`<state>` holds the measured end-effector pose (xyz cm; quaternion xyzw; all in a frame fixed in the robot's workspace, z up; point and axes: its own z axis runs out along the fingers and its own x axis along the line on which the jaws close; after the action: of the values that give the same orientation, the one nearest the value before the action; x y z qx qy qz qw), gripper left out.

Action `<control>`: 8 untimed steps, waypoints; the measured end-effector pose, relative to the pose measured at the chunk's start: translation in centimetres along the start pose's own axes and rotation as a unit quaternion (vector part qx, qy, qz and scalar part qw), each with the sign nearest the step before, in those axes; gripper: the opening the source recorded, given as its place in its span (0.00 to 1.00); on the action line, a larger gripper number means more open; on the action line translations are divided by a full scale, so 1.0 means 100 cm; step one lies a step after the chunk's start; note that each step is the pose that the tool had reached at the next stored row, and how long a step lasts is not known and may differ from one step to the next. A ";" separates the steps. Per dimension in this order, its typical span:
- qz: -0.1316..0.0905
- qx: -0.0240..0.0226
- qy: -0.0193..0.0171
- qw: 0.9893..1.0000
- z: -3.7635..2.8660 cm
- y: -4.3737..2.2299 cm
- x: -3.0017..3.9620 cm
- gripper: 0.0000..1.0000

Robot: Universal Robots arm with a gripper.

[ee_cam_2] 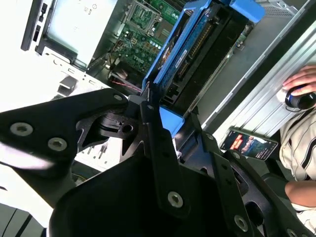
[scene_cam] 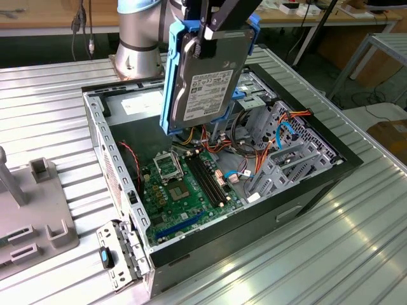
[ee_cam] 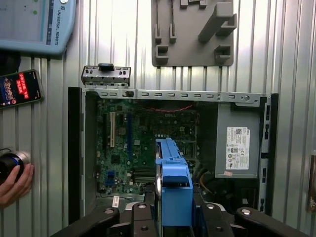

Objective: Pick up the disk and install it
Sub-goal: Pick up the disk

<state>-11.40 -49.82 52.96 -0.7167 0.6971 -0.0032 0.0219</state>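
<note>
One disk (scene_cam: 206,79), grey metal with a blue frame round its edge, hangs on edge in the air above the open computer case (scene_cam: 95,136), clear of everything inside. The gripper (scene_cam: 205,39) has its two black fingers closed tight on the disk's upper end. In the second wrist view the blue edge sits pinched between them.

Below lies a single green motherboard (scene_cam: 184,190). Toward the exterior view's right is one grey drive cage (scene_cam: 280,159) with cables (scene_cam: 289,130) around it.

The case rests on a ribbed metal table (scene_cam: 343,254). Beside the case are one grey fixture plate (scene_cam: 32,216) and one small metal bracket (scene_cam: 117,254).

In the first wrist view one hand (ee_cam: 12,180) rests on a dark knob (ee_cam: 7,163), near one phone (ee_cam: 19,89).
</note>
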 end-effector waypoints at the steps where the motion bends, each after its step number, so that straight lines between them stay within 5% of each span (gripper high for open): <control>1: 0.000 0.000 0.000 1.000 0.0000 0.0001 0.0025 0.37; 8: 0.000 0.000 0.000 1.000 0.0000 0.0008 0.0202 0.37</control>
<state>-11.43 -51.84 52.90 -0.7166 0.6971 -0.0032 0.0219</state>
